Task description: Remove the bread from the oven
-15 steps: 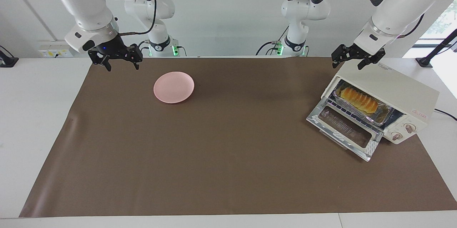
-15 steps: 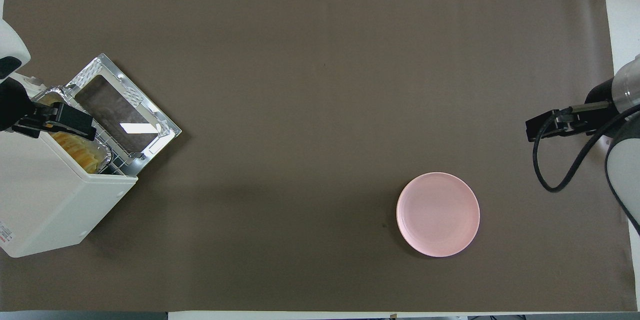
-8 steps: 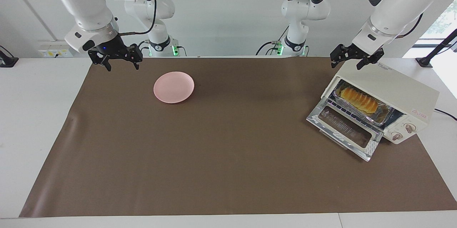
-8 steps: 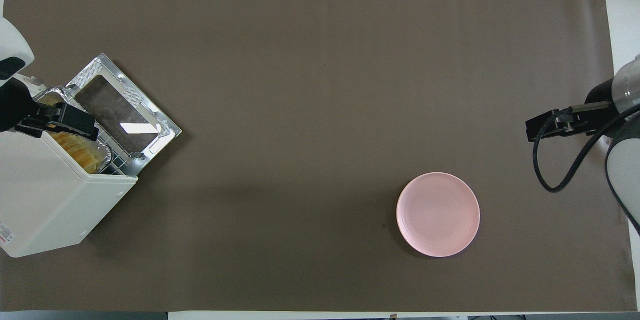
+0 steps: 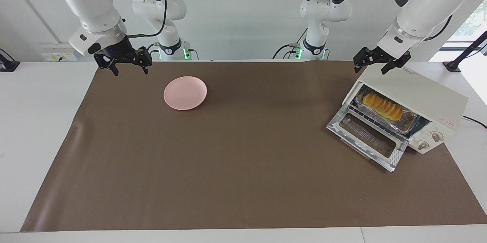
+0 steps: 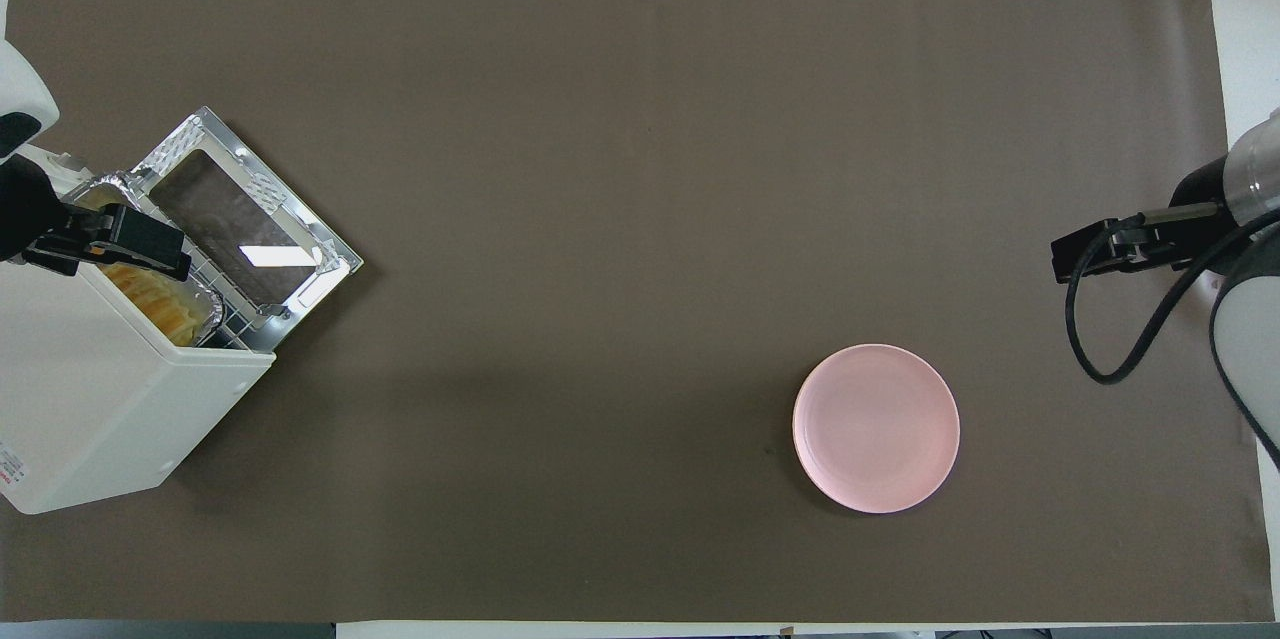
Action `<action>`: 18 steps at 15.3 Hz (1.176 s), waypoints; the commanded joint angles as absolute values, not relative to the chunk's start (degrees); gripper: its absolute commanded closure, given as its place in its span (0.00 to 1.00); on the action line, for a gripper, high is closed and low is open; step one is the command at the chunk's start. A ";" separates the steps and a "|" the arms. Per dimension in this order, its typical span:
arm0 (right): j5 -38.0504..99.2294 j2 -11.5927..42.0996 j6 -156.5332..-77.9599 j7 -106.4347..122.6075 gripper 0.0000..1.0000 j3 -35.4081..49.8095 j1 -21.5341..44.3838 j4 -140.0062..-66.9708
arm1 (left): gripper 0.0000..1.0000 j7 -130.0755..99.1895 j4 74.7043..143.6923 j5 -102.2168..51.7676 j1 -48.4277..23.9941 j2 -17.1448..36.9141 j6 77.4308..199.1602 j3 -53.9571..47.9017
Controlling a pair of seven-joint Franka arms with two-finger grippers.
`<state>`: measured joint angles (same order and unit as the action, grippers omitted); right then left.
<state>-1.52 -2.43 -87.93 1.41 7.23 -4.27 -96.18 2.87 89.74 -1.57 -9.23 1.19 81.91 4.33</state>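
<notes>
A brown mat covers most of the tabletop, and both arms hang above opposite ends of it. The oven is the biggest thing on it, sitting at the left arm's end, directly below the left end effector. Its glass door is dropped flat open onto the mat, and its two knobs sit on the front panel beside the opening.

The left end effector hovers just over the oven's top edge, above the mouth of the cavity, its fingers spread apart and holding nothing. From overhead the left end effector covers part of the tray inside.

The pink plate lies on the mat toward the right arm's end, a little below and to one side of the right end effector, well apart from the oven. That right end effector waits in the air over the middle of the mat's right end, fingers parted and empty.

Inside the oven, a crinkled foil tray rests on the wire rack. The bread lies in that tray, below the left end effector, with clear air between them.
</notes>
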 commanded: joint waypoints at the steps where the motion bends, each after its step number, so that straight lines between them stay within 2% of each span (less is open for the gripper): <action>1: -2.29 -3.60 -88.42 2.90 0.00 7.91 -5.36 -97.56 | 0.00 3.60 91.49 -1.85 -8.96 0.09 82.88 4.13; 14: -2.29 -3.60 -88.42 2.90 0.00 8.00 -5.36 -97.56 | 0.00 1.42 90.53 1.39 -8.17 0.35 82.44 4.40; 15: -2.29 -3.60 -88.42 2.90 0.00 8.00 -5.36 -97.56 | 0.00 0.80 89.66 1.58 -8.43 0.96 82.27 4.39; 18: -2.29 -3.60 -88.42 2.90 0.00 8.00 -5.36 -97.56 | 0.00 -4.37 83.70 1.93 -8.53 7.79 80.17 4.48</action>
